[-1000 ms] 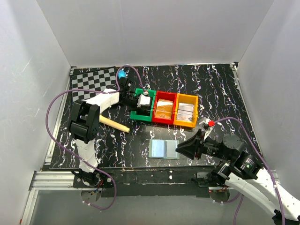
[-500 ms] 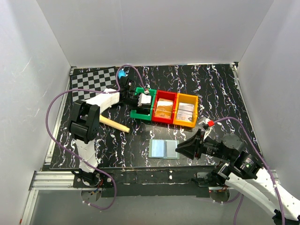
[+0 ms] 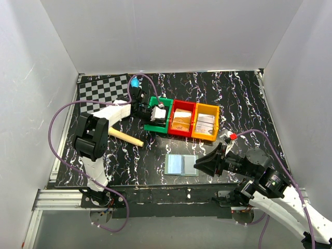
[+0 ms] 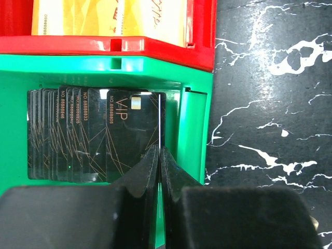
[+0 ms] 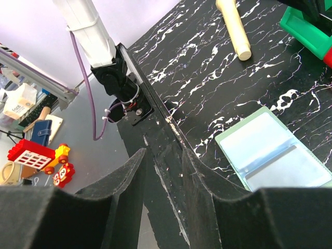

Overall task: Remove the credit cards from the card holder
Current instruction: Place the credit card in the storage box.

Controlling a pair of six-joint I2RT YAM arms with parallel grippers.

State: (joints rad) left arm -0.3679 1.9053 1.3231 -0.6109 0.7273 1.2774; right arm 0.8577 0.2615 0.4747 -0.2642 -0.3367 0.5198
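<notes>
Starting nearest you, the right arm (image 3: 254, 163) reaches high over the tabletop (image 3: 249, 104), and the right jaws sit just to the right of the card holder (image 3: 181, 164). Your right wrist camera shows them spread with nothing between them, and the tabletop's near edge shows through the gap. The card holder (image 5: 275, 150) lies flat and open close to that near edge, both pale blue panels facing up inside a grey-green border. No jaws are touching it.

Beyond the holder and to its left, a pale wooden stick (image 3: 126, 136) lies at a slant. Directly behind the holder you have three bins in a row, walls touching: the green bin (image 3: 155, 128) on the left, the red bin (image 3: 180, 134) in the middle and the orange bin (image 3: 204, 138) on the right. The red one holds gold-coloured cards and the orange one holds pale ones.

The left arm (image 3: 116, 110) stretches across to the green bin, with the left jaws over it. They are pressed together above a fanned stack of black cards (image 4: 98, 132). A thin pale line runs out from their seam (you cannot tell whether it is a card held edge-on).

Farthest from the holder, back and to its left, lies a checkered mat (image 3: 101, 88).
</notes>
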